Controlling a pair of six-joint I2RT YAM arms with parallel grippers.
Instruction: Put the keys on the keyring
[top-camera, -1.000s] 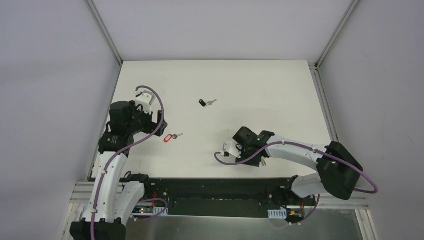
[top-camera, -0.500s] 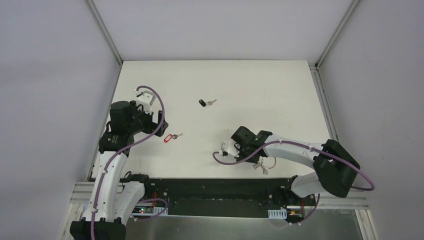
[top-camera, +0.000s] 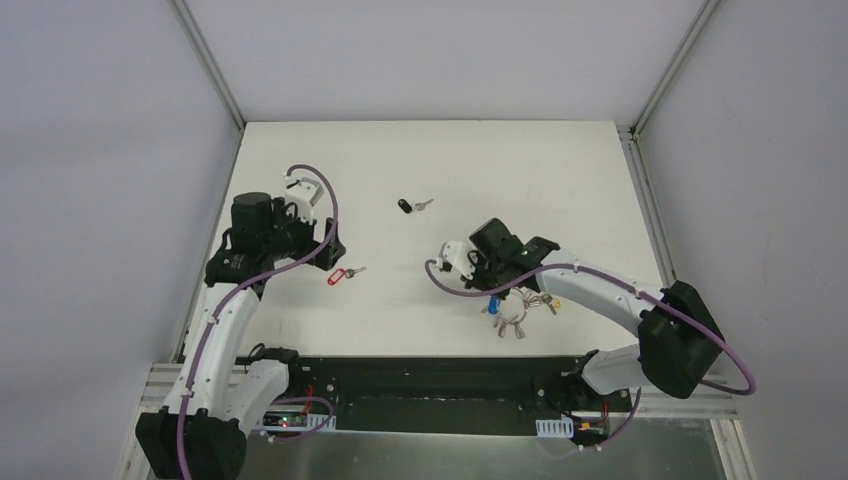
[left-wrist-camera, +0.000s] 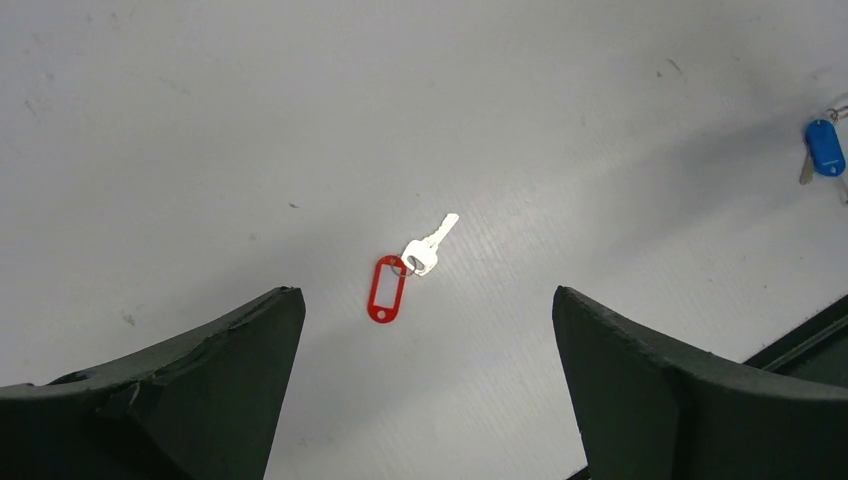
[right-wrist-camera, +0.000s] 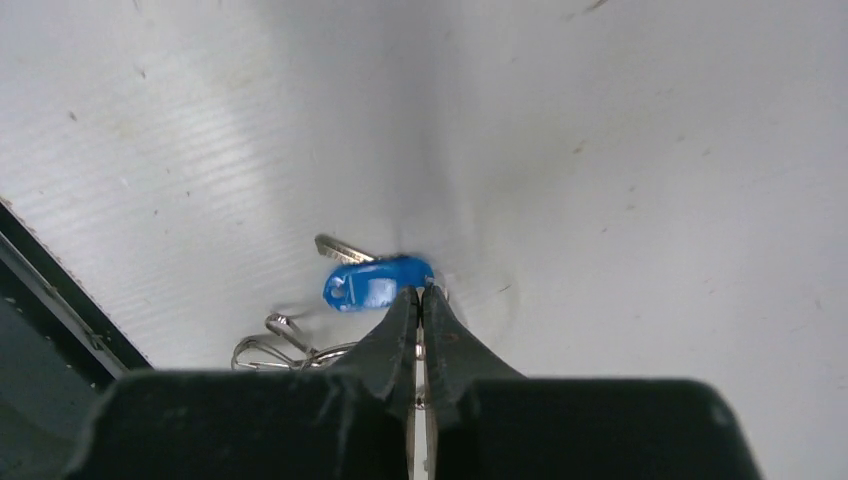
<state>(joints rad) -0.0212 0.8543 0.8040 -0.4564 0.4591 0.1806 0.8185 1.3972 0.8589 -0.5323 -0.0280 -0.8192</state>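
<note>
White tabletop (top-camera: 450, 160) holds red-tagged silver key (left-wrist-camera: 400, 275) and black-tagged silver key (top-camera: 410, 206), neither threaded; right gripper (right-wrist-camera: 420, 295) pinches thin silver keyring (top-camera: 512, 312), left gripper (left-wrist-camera: 425, 295) gapes empty.

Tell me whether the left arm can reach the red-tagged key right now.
Probably yes: its open pincer points at the red-tagged key, which lies alone on bare table, nothing between.

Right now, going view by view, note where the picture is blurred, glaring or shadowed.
Right wrist: the blue tag and keyring are smeared by blur; a soft shadow runs up the table beyond the fingers. Left wrist: sharp, but the red-tagged key glares white. Top: evenly lit.
</note>
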